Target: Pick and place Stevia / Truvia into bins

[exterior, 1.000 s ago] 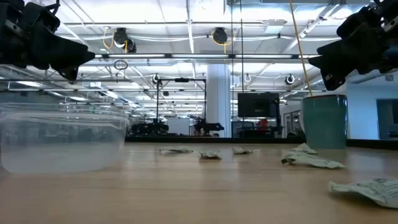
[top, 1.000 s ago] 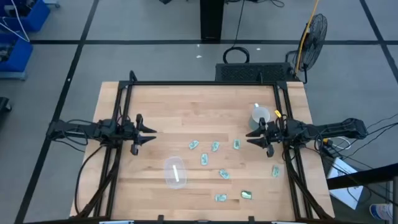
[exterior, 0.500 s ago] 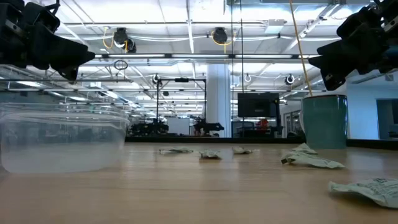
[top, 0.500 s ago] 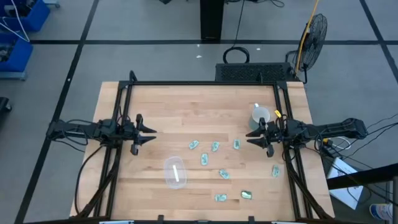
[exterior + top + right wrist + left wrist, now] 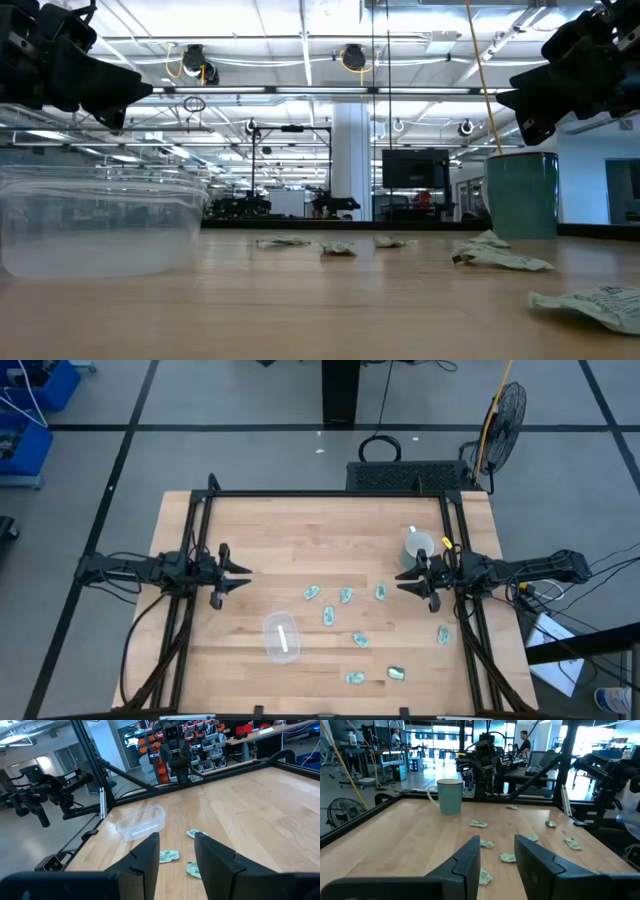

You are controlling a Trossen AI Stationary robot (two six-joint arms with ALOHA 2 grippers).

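Note:
Several pale green and white Stevia packets (image 5: 346, 596) lie flat, scattered over the wooden table between the two arms; the low view shows some of them (image 5: 498, 259). The clear plastic bin (image 5: 282, 637) stands on its base toward the near edge, left of the packets, and shows again in the right wrist view (image 5: 141, 822). My left gripper (image 5: 240, 577) hovers open over the table's left part, above and left of the bin. My right gripper (image 5: 405, 577) hovers open near the right side, just near of the mug. Both point toward the table's middle (image 5: 497, 855) (image 5: 176, 847).
A teal-green mug (image 5: 417, 546) stands near the right edge, just beyond my right gripper, and shows in the left wrist view (image 5: 450, 796). A dark metal frame (image 5: 330, 494) runs along the table's far and side edges. Bare wood (image 5: 300, 540) lies toward the far edge.

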